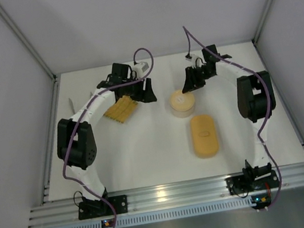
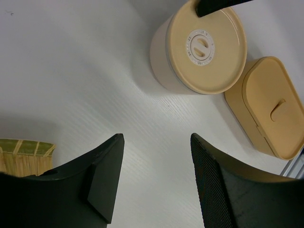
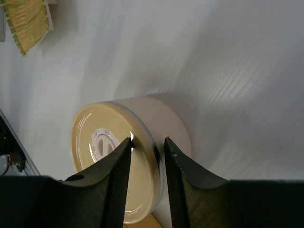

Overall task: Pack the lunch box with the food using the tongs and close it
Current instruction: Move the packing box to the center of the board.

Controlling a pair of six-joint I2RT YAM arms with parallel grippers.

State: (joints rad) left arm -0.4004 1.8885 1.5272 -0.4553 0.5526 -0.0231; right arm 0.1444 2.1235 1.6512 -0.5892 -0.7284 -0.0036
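Observation:
The lunch box (image 1: 204, 134) lies closed on the table right of centre, its tan-orange lid on; the left wrist view shows it at the right edge (image 2: 273, 109). My left gripper (image 2: 156, 137) hangs open over bare table, between the woven tray and the round container. My right gripper (image 3: 148, 141) is at the round container's tan lid (image 3: 114, 156). Its jaws stand narrowly open astride the lid's rim, one finger (image 3: 118, 171) over the lid's top and the other outside the wall. No food shows in any view; a thin grey utensil, likely the tongs, lies at the back left of the table.
The round container (image 1: 181, 102) stands just behind the lunch box, close to it. A woven yellow tray (image 1: 121, 108) lies at the back left under my left arm. White walls enclose the table on three sides.

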